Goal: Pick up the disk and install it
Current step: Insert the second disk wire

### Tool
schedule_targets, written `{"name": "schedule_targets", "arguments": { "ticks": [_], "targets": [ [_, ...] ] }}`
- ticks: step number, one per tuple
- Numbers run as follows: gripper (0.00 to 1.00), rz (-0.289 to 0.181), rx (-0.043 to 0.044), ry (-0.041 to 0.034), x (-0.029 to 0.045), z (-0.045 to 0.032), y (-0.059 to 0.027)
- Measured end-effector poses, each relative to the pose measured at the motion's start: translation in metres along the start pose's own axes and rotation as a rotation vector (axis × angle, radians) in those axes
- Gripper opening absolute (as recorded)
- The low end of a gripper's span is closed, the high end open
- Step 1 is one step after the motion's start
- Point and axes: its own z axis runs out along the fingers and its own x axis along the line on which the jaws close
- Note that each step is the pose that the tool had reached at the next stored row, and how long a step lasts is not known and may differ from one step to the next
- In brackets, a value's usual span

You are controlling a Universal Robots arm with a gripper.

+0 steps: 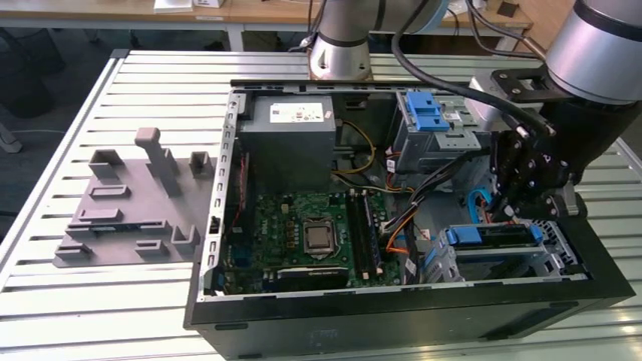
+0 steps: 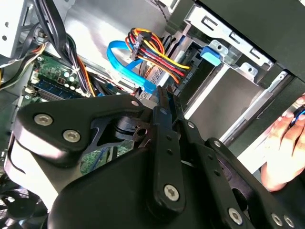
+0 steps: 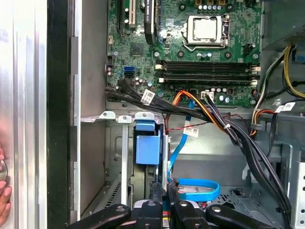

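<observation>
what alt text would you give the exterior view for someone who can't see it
A robot arm's gripper reaches down inside an open computer case on a slatted table, near blue-framed drive bays. The motherboard and grey power supply lie exposed; grey plastic fixtures sit at the exterior view's left.

- Gripper (image 2: 164,102): black linkage with silver screws, in the foreground; the two slim fingers lie close together, tips just beside the blue cable.
- Blue flat cable (image 2: 125,64): looped, beyond the fingertips.
- Bundle of red, yellow, orange and black wires (image 2: 155,50): ends in a black connector, touching the blue loop.
- Green circuit board (image 2: 52,76): crossed by black cables.
- Silver metal bay (image 2: 238,52): carries a blue plastic latch (image 2: 211,53).
- A person's hand (image 2: 285,148): at the edge of both wrist views.
</observation>
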Motion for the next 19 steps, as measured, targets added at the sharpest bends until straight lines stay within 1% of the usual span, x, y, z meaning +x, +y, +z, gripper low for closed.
{"name": "schedule_targets", "arguments": {
  "ticks": [4,14,19],
  "targets": [
    [0.16,-0.014,0.0043,-0.0005,0.0031,0.0016,0.0011],
    [0.16,-0.013,0.0046,-0.0002,0.0052,0.0048,0.0013],
    [0.16,0.004,0.0038,0.0005,0.0056,0.006,0.0013]
  ]
}}
